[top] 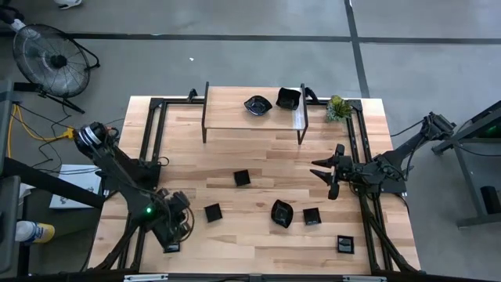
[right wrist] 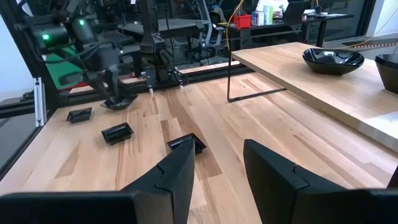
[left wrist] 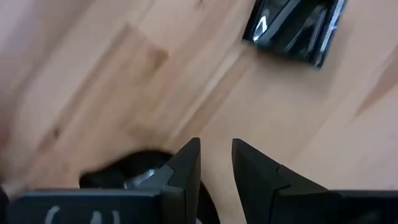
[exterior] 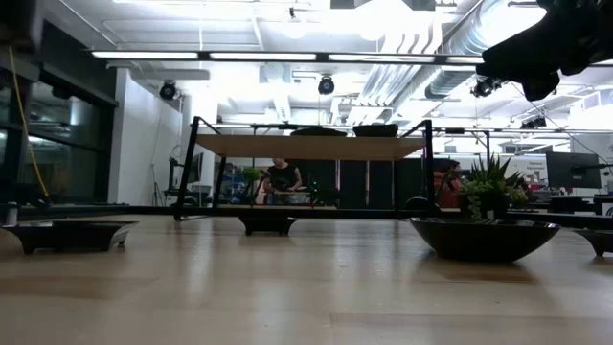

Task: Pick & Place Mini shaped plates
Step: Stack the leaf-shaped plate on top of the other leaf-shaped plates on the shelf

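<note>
Pale wooden planks make up the counter (top: 258,160), which carries a raised wooden shelf on a thin black metal frame (top: 254,116) along its far edge, with a small green plant (top: 337,108) just beside the shelf's right end.

Two glossy black mini plates already sit on the shelf: a wavy-edged bowl-like dish (top: 257,105) and a squarish dish (top: 289,98) next to it. If the shelf is the goal, the job looks barely begun, since most dishes are still down on the counter: a small square plate (top: 242,178) near the middle, another small square one (top: 213,211) toward the left, a rounded wavy dish (top: 282,213) with a square plate (top: 311,216) just beside it, and a flat square plate (top: 344,244) near the right front corner.

At the front left, the left end effector (left wrist: 216,163) hangs low over the counter, its fingers released with a narrow gap and nothing between them; a dark dish (left wrist: 121,174) lies partly hidden beside its fingers. Off at the right side, the right end effector (top: 327,175) hovers above the counter, partly open and empty, pointing toward the middle.
</note>
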`<state>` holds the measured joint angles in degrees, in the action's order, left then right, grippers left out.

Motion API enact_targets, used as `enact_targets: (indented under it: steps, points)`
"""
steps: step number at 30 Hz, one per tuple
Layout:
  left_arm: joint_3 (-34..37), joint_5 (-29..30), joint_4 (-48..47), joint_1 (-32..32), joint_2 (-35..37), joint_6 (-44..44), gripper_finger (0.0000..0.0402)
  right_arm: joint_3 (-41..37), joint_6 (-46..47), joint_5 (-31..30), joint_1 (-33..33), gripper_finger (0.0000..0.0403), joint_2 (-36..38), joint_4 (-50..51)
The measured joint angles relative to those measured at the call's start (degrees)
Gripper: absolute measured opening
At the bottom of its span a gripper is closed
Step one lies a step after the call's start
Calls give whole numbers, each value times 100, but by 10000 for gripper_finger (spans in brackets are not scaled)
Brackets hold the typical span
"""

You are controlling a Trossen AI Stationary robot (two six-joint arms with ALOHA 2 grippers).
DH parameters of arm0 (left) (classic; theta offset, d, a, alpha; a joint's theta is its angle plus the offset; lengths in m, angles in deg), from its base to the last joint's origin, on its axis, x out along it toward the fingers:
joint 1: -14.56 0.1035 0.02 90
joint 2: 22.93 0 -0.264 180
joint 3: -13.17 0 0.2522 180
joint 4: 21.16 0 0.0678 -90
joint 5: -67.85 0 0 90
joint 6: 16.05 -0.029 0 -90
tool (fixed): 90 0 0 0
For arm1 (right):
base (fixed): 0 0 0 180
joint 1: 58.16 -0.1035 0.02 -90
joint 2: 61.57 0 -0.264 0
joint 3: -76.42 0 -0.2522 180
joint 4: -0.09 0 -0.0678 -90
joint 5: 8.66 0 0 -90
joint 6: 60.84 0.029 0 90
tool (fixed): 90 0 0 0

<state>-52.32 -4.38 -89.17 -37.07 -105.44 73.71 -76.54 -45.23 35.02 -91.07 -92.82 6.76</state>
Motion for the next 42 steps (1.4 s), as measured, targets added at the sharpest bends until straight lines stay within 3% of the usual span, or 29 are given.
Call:
enact_targets:
  steps: [5,18,36,42]
  points:
    - [-45,-374,41,-175,-230,644,88,0,3,24,0,134,0,0]
    - [-507,-1155,-385,-62,-910,985,88,0,228,188,0,134,0,257]
    - [-516,-1505,-205,376,-1424,910,88,0,643,195,0,134,2,232]
    - [-901,-1413,-871,373,-1428,888,88,0,669,179,0,134,2,214]
